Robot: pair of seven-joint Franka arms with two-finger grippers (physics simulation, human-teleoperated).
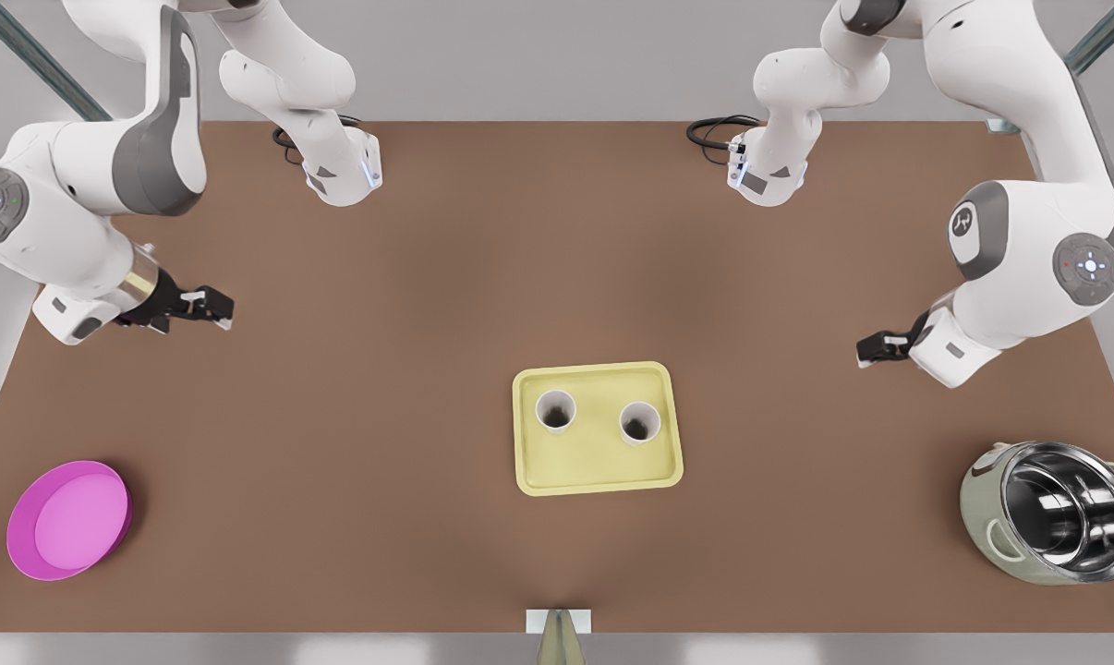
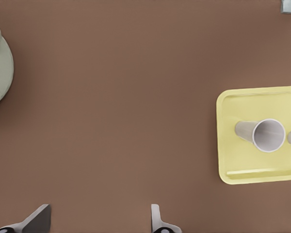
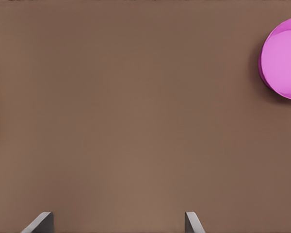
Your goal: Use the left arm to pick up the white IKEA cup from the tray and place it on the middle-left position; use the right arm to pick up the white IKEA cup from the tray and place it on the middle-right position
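- The pale yellow tray (image 1: 598, 473) lies flat on the brown bench (image 1: 381, 388), and serves here as the landmark.
- In the front view two white cups stand upright and apart inside the tray: one cup (image 1: 555, 410) toward the front view's left, the other cup (image 1: 639, 422) toward the front view's right. Neither is touched by an arm.
- The left end effector (image 1: 876, 349) hangs over bare bench well off the tray's side on the front view's right. Its wrist view looks down between fingers (image 2: 39, 218) spread wide with nothing between them.
- That wrist view gives the tray (image 2: 242, 170) from the side, with one cup (image 2: 268, 135) seen whole, mouth open to the camera, and the second cup cut by the frame edge.
- The same view catches part of a pale green pot (image 2: 0, 73) far from the tray; the front view adds its shiny steel inside (image 1: 1065, 513).
- The right end effector (image 1: 211, 305) hovers well off the tray's opposite side, on the front view's left. Its wrist view has fingers (image 3: 41, 221) wide apart and holding nothing.
- A round pink bowl (image 3: 283, 58) sits far from the tray, past that end effector.
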